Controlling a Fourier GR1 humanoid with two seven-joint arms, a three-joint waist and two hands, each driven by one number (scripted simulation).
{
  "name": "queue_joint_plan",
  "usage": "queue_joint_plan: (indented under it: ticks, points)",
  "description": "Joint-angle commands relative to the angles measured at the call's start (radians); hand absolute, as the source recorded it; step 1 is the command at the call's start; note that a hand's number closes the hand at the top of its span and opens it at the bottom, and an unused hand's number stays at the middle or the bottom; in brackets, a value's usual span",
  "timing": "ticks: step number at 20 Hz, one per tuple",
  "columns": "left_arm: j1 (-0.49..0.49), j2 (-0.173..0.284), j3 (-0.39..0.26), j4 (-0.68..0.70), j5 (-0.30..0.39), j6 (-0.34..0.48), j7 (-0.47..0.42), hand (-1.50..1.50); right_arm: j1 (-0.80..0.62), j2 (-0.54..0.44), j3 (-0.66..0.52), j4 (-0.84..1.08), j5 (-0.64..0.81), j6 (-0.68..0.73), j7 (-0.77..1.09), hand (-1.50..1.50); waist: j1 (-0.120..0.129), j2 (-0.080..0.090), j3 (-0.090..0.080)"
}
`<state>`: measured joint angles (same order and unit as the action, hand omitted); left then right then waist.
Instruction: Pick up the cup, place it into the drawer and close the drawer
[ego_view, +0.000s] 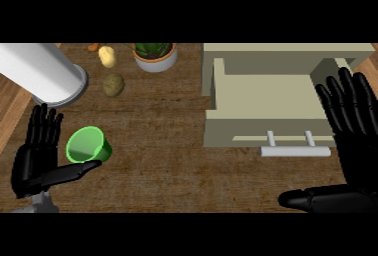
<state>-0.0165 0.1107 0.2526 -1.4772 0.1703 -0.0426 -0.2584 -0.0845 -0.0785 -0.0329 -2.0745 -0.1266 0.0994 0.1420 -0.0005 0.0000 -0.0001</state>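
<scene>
Right robot hand (353, 130) open, empty, beside open drawer (269, 95). Left robot hand (40, 150) open, thumb touching green cup (88, 145) on worktop (184, 165). Cup not yet lifted; placing, drawer closing remain. Handle (294, 151) free.

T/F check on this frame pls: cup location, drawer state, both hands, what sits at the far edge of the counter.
1. The green cup lies inside the drawer. False: it is on the counter, by the left hand.
2. The drawer is pulled open. True.
3. The right hand grips the drawer handle. False: it is open, beside the drawer.
4. A potted plant stands at the counter's far edge. True.
5. The left hand is curled shut round the cup. False: its fingers are straight.
</scene>
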Motion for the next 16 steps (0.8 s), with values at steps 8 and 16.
queue_joint_plan:
  ticks: [8,16]
  points:
    - [0.011,0.049,0.04,0.224,0.005,-0.074,-0.151,-1.5,-0.072,-0.009,-0.021,0.049,-0.009,-0.003,0.025,-1.5,0.002,0.0,0.0]
    - [-0.104,0.043,0.057,0.505,-0.009,-0.064,-0.321,-1.5,-0.007,0.021,0.018,-0.027,0.024,-0.019,0.015,-1.5,-0.003,0.0,0.0]
